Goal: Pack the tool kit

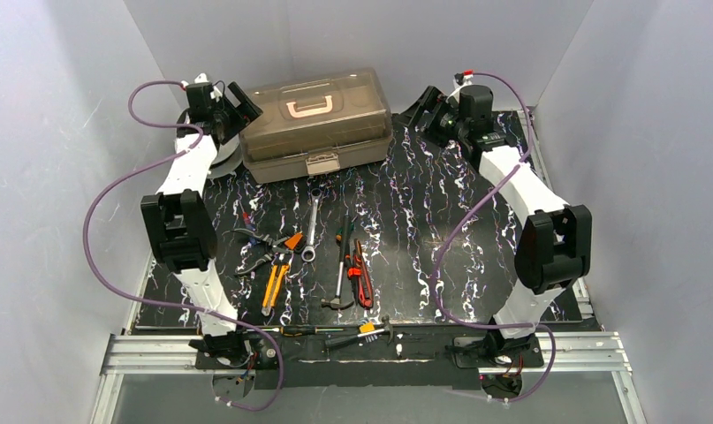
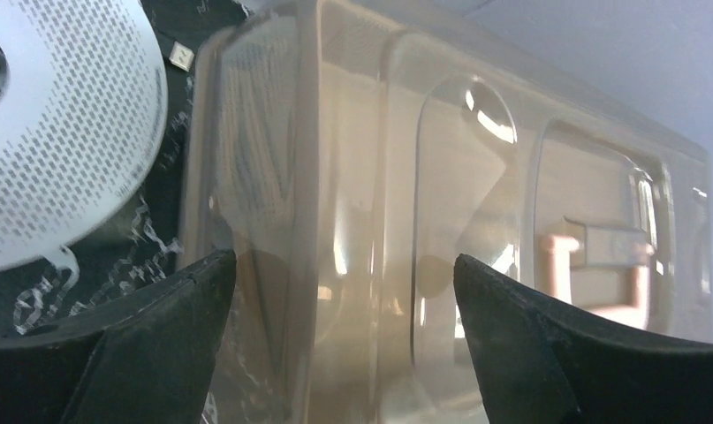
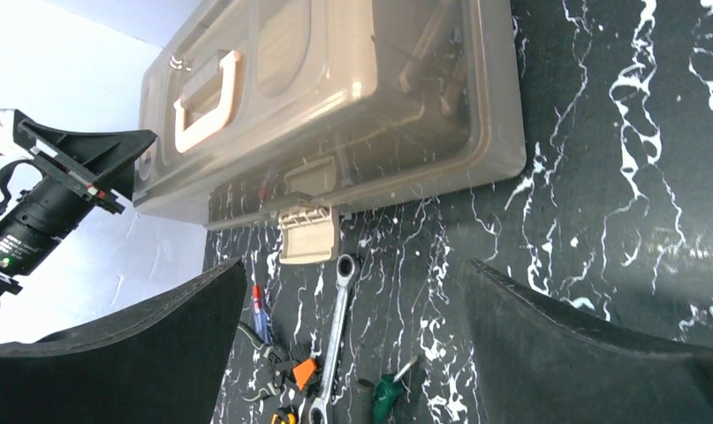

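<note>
Shut tan-brown translucent-lidded plastic toolbox (image 1: 322, 124) on the table.
We see left gripper (image 1: 240, 102) and right gripper (image 1: 425, 107) flanking it; both released, empty.

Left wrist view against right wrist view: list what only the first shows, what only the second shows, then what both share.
Only left wrist: the round perforated spool beside one end of the toolbox.
Only right wrist: the front latch, plus the wrench, pliers and a green-handled screwdriver lying loose on the table.
Both: the toolbox, lid down, its beige handle, the black marbled table, and each arm's own fingers spread wide and empty: left fingers, right fingers.
</note>
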Robot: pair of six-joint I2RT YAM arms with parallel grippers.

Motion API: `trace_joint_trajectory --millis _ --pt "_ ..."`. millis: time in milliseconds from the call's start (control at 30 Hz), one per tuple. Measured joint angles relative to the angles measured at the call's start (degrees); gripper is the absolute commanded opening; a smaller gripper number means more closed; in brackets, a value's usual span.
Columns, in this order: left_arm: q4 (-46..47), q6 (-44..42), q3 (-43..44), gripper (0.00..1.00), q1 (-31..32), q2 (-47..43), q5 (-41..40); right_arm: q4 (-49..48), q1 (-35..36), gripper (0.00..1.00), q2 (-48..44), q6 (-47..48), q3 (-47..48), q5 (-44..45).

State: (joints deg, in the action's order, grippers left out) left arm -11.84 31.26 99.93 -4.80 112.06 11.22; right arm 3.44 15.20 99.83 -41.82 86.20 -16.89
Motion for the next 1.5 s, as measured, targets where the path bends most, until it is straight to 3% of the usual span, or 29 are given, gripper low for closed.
trace_joint_trajectory --millis 200,367,700,833,1000,1200,1300,1500 --pt "10.69 7.04 -18.85 0.85 -0.33 -11.08 3.34 -0.37 0.00 0.98 -5.95 -0.02 -7.26 0.72" --pt "14.37 10.72 -31.24 0.86 5.14 -21.25 1.62 -1.09 0.04 0.98 -11.73 0.11 -12.29 2.02" --pt "14.36 13.36 -38.26 0.88 18.32 -28.98 2.82 -2.09 -0.12 0.98 -19.42 0.59 -18.77 5.64" --pt "12.01 11.95 -39.14 0.97 19.95 -32.43 4.68 -1.96 -0.60 0.98 -20.89 0.21 -21.13 6.97" --pt "0.76 3.70 -32.23 0.98 19.58 -37.33 -0.84 1.90 -0.68 0.98 -21.55 -3.85 -21.91 13.90" --pt "-1.95 -3.05 -22.55 0.98 14.64 -36.22 -4.33 5.08 -0.20 0.98 -20.90 -5.99 -21.05 16.72" --pt "-2.17 -4.88 -17.12 0.98 12.55 -30.18 -3.75 5.81 1.04 0.98 -19.68 -6.08 -19.65 16.89" --pt "-9.22 -8.67 1.43 0.98 10.63 -8.90 3.76 9.10 3.71 0.98 -18.76 -6.71 -17.39 20.93"
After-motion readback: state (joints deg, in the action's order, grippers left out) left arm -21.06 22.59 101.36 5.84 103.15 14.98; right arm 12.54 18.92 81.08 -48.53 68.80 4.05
